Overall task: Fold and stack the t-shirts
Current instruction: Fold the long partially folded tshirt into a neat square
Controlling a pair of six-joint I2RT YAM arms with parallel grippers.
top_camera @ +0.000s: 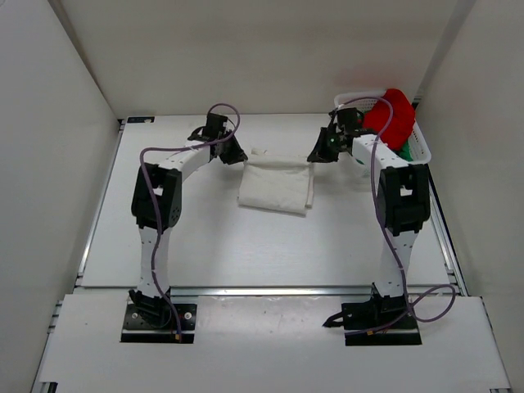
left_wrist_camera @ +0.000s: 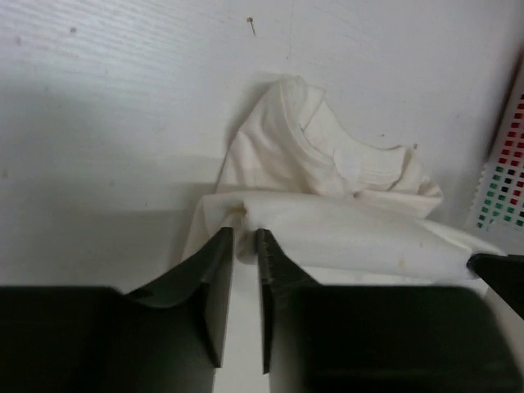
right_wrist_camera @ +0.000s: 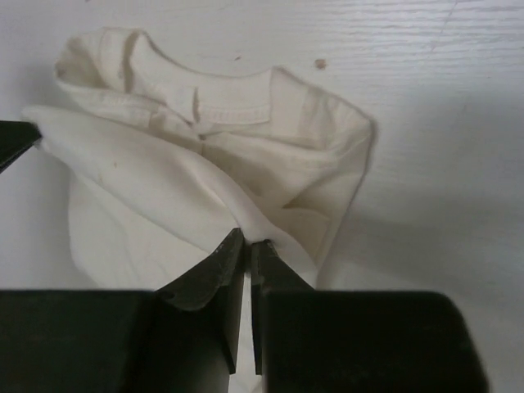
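White t-shirt (top_camera: 276,187): I see it folded at the middle of the table (top_camera: 205,246), between both grippers.
Left gripper (left_wrist_camera: 244,233): jaws slightly apart at its edge.
Right gripper (right_wrist_camera: 247,241): closed, pinching its fold.
Red t-shirt (top_camera: 391,117): in the basket (top_camera: 422,149).

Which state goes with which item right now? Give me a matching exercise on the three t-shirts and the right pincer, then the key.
Items:
1. white t-shirt
2. red t-shirt
3. green t-shirt
4. right pincer

States:
A. draped over the basket rim
B. shut on a white cloth edge
C. folded on the table
D. low in the basket, mostly hidden under another shirt

Pairs: 1-C, 2-A, 3-D, 4-B
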